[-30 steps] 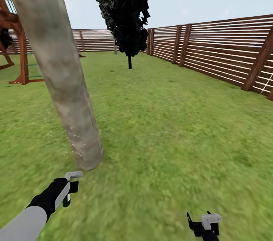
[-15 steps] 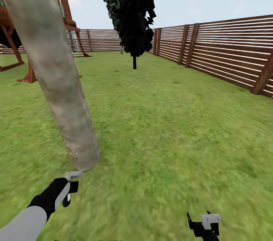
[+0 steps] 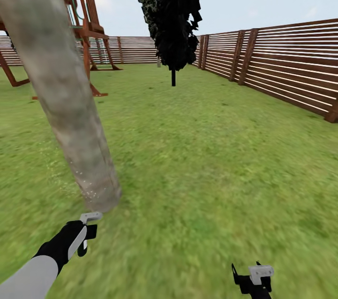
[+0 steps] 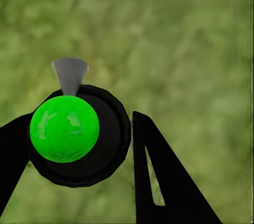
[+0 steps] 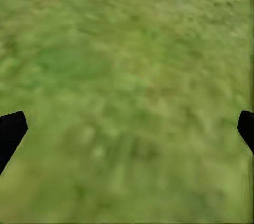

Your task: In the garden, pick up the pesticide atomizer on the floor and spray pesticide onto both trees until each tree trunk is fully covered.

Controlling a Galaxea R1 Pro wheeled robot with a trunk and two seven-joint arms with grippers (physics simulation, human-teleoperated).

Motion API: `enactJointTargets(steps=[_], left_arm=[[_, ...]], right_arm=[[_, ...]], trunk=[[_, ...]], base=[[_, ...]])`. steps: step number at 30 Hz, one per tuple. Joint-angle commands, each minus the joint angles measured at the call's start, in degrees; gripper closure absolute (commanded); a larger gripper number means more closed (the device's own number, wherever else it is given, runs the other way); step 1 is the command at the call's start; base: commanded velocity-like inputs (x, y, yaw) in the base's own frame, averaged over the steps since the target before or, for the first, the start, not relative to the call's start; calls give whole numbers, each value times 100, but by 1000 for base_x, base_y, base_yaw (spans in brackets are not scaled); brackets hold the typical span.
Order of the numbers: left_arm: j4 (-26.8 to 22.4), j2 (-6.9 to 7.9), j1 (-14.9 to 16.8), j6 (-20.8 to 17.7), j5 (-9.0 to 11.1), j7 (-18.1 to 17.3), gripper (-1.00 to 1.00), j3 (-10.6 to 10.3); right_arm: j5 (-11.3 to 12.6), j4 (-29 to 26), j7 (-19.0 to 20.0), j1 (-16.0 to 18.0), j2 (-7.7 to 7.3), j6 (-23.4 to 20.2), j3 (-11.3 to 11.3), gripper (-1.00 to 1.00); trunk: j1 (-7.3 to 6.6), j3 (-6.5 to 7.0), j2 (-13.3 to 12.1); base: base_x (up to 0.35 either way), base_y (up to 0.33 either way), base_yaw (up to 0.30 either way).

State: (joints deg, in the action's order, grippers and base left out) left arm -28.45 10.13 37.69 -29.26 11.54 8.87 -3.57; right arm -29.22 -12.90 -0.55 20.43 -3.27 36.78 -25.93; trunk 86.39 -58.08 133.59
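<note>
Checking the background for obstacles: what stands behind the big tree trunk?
Behind the tree trunk stands a wooden play frame, then the slat fence. The trunk covers part of the frame.

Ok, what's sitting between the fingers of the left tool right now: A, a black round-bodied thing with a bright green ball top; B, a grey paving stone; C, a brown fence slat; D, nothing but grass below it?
A: the left wrist view shows the atomizer, black with a green ball top, between the left tool's fingers.
</note>
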Motion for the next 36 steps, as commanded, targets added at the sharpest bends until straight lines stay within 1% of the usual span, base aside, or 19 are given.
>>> enactJointTargets(steps=[1,5,12,18,20,22,30,36], left_arm=[[-11,6,2,-27,57,44,100,-38],[-11,6,2,-27,59,44,100,-38],[-11,6,2,-27,63,36,100,-38],[-11,6,2,-24,68,35,100,-38],[-11,6,2,123,68,39,100,-44],[-11,6,2,174,68,38,100,-47],[-9,24,2,192,68,40,100,-47],[-6,15,2,250,68,38,100,-53]], right_arm=[[-59,7,-6,5,2,22,-44,-100],[-60,7,-6,5,2,22,-44,-100],[-61,7,-4,5,2,22,-43,-100],[-66,7,2,5,2,22,-43,-100],[-66,7,2,5,2,22,-42,-100],[-66,7,3,5,2,22,-41,-100],[-67,7,3,5,3,22,-36,-100],[-67,7,3,5,2,22,-36,-100]], trunk=[[1,-5,2],[1,-5,2],[1,-5,2],[1,-5,2],[1,-5,2],[1,-5,2],[1,-5,2],[1,-5,2]], base=[[167,-214,0],[40,-224,73],[20,-228,263],[197,-215,40],[104,-242,3],[29,-258,82],[2,-266,256],[118,-259,276]])
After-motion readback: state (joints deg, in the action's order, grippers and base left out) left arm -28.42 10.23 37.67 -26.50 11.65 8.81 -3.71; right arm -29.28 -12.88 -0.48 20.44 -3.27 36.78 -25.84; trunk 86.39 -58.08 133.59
